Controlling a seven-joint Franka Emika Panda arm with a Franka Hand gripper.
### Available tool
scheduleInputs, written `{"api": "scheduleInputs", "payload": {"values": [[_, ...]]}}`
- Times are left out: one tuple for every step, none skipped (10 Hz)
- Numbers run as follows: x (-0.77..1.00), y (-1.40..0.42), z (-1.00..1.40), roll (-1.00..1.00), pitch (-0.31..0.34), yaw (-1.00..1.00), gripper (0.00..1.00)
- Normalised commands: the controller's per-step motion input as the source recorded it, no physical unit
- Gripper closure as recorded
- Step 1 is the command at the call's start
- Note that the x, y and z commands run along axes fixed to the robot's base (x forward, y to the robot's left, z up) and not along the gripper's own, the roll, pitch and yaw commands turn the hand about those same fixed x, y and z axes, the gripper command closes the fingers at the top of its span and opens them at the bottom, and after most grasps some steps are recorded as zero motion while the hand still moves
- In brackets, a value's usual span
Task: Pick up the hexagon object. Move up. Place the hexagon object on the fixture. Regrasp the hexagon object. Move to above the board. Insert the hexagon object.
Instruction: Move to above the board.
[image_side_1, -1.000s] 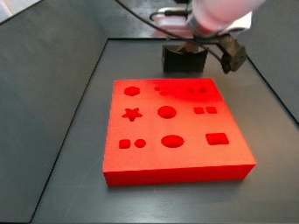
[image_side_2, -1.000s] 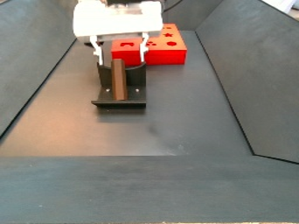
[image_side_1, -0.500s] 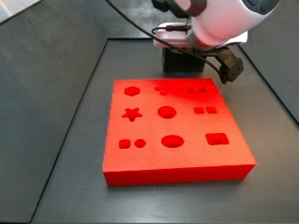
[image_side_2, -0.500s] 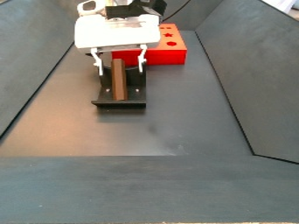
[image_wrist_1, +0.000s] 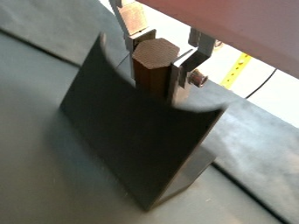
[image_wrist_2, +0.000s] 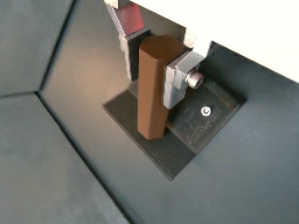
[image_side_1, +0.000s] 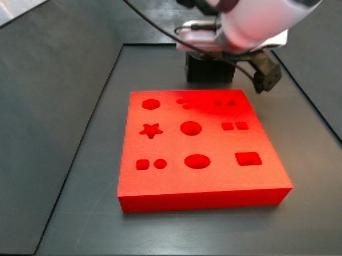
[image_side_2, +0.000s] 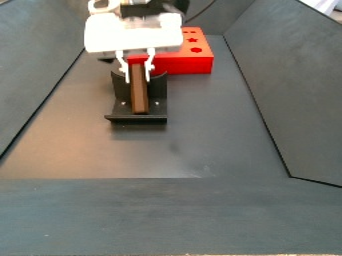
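I have the board (image_side_1: 201, 150), the big red slab, filling the middle of a side view, and from the far end it shows at about one o'clock beyond the fixture (image_side_2: 135, 110). The fixture sits at twelve o'clock off the board's far edge, with the arm over it.

The gripper (image_side_2: 135, 64) is down on the fixture, and both wrist views show its silver fingers (image_wrist_2: 177, 77) flanking the hexagon object (image_wrist_2: 156, 86). They look pressed against its sides, so I judge the gripper clamped on the peg, or within a hair of it.

The hexagon object stands in the fixture's notch, long axis slanted, its hexagonal end (image_wrist_1: 153, 48) pointing up toward the wrist and its lower end down on the base plate.

I take this as the regrasp. To do it well I want the pads square on two opposite flats, not on edges, so the peg cannot twist. I'd then lift straight along its axis, clear of the notch walls, before swinging toward the board.
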Motion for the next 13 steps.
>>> {"api": "scheduleInputs", "payload": {"values": [[0.09,-0.2,1.0,-0.05,0.195,0.03,1.0],[0.09,-0.19,1.0,-0.06,0.195,0.06,1.0],[0.09,-0.19,1.0,-0.05,0.191,0.09,1.0],[0.09,-0.18,1.0,-0.04,0.178,0.11,1.0],[0.09,-0.18,1.0,-0.03,0.159,0.14,1.0],[0.09,-0.17,1.0,-0.02,0.138,0.15,1.0],[0.09,-0.16,1.0,-0.02,0.115,0.15,1.0],[0.09,-0.16,1.0,-0.02,0.095,0.14,1.0],[0.08,-0.15,1.0,-0.02,0.081,0.13,1.0],[0.08,-0.14,1.0,-0.02,0.067,0.12,1.0],[0.08,-0.13,1.0,-0.02,0.06,0.11,1.0],[0.08,-0.12,1.0,-0.03,0.055,0.09,1.0],[0.07,-0.11,1.0,-0.03,0.059,0.08,1.0]]}}
